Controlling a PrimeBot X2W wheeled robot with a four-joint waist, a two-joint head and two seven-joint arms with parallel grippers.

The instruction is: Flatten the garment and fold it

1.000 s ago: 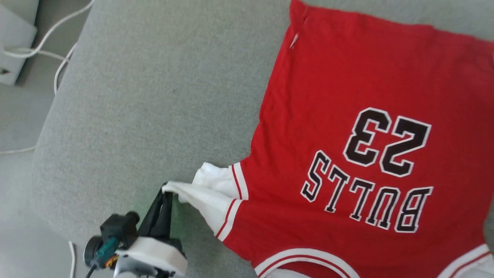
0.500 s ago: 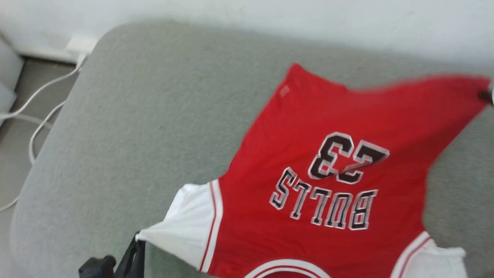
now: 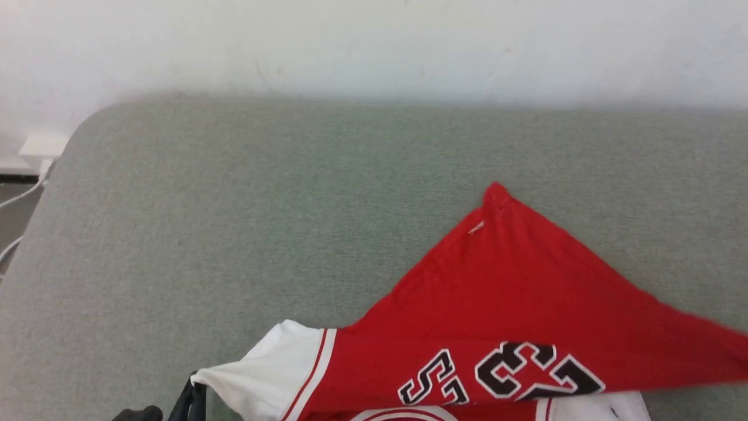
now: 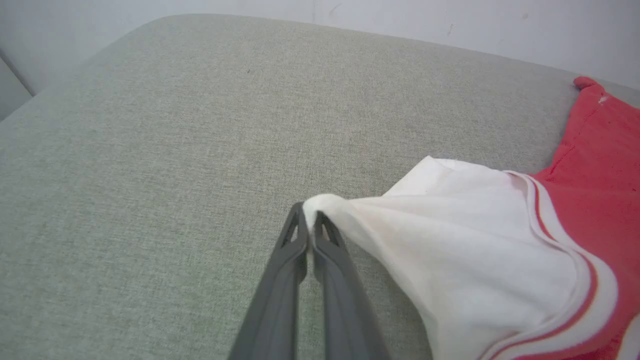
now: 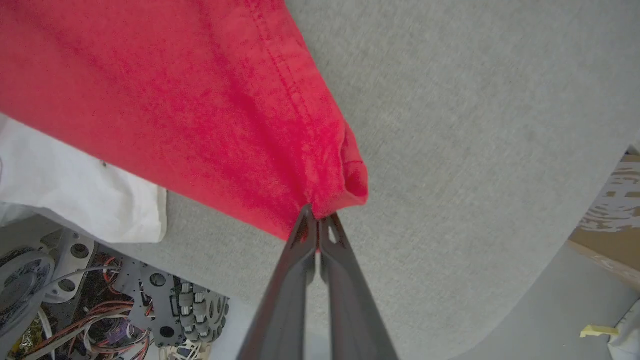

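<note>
Pinching garment (image 3: pixel 497 304) by white sleeve (image 4: pixel 465 240) w/ left gripper (image 4: pixel 311 222), right gripper (image 5: pixel 316 217) clamped on red hem (cushion (image 3: pixel 234 204) below).

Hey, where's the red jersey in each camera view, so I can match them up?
Head view: garment, lower right.
Left wrist view: garment, right side, white sleeve pinched by left gripper.
Right wrist view: garment, upper left, red corner pinched by right gripper.
Shared landmark: grey cushion beneath it.
</note>
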